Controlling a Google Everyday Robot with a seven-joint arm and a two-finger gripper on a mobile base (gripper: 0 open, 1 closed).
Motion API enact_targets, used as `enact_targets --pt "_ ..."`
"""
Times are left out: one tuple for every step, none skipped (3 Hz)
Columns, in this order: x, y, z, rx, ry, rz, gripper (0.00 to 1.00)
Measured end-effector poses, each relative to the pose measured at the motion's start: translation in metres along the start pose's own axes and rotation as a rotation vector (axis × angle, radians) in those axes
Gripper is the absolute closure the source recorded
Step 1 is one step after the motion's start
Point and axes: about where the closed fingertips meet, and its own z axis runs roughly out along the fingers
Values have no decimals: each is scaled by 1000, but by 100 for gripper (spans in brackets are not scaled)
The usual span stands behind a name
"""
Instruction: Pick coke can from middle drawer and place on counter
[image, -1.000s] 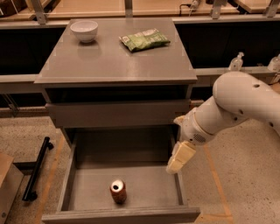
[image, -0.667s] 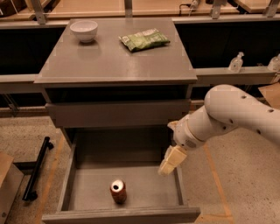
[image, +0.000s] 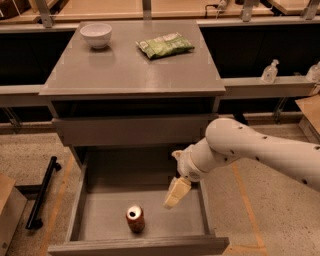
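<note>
The coke can (image: 135, 219) stands upright on the floor of the open middle drawer (image: 175, 222), near its front wall and a little left of centre. My gripper (image: 176, 193) hangs over the drawer, above and to the right of the can, apart from it, on the white arm (image: 260, 150) that reaches in from the right. The grey counter (image: 130, 65) is the cabinet top above the drawer.
A white bowl (image: 96, 35) and a green snack bag (image: 165, 45) lie on the counter's far part. A closed grey drawer front (image: 130, 131) sits above the open drawer. A black bar (image: 42, 192) lies on the floor at left. Bottles (image: 270, 71) stand on a right ledge.
My gripper has moved left and down over the drawer, closer to the can. The can has not moved.
</note>
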Motion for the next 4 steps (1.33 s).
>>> enact_targets --pt "0 0 5 -5 -2 1 0" --pt "9 1 1 -7 23 2 0" --pt "9 1 0 -7 25 2 0" --pt "9 3 23 -58 -5 -50 0"
